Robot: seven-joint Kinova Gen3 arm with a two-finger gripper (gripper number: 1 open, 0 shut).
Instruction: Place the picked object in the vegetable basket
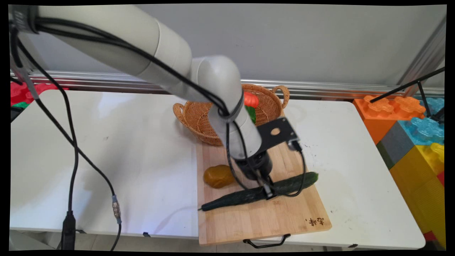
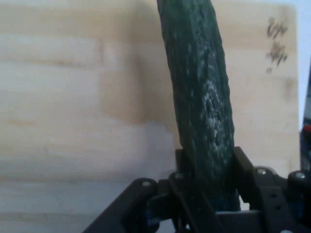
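Observation:
A long dark green cucumber [image 1: 227, 199] lies slantwise across the wooden cutting board [image 1: 263, 220]. My gripper [image 1: 267, 191] is down at its middle, and in the hand view the cucumber [image 2: 199, 97] runs up from between the two black fingers [image 2: 242, 165], which press on its sides. A brownish-yellow potato-like lump [image 1: 218, 176] rests on the board just left of the gripper. Behind the board stands a wicker basket [image 1: 193, 117] holding an orange and green vegetable [image 1: 250, 103], partly hidden by the arm.
Large orange, blue, grey and yellow toy blocks [image 1: 412, 135] are stacked off the table's right edge. A black rod [image 1: 408, 85] slants over them. Black cables [image 1: 73, 149] hang from the arm over the table's left half. A black handle [image 1: 266, 243] juts from the board's front edge.

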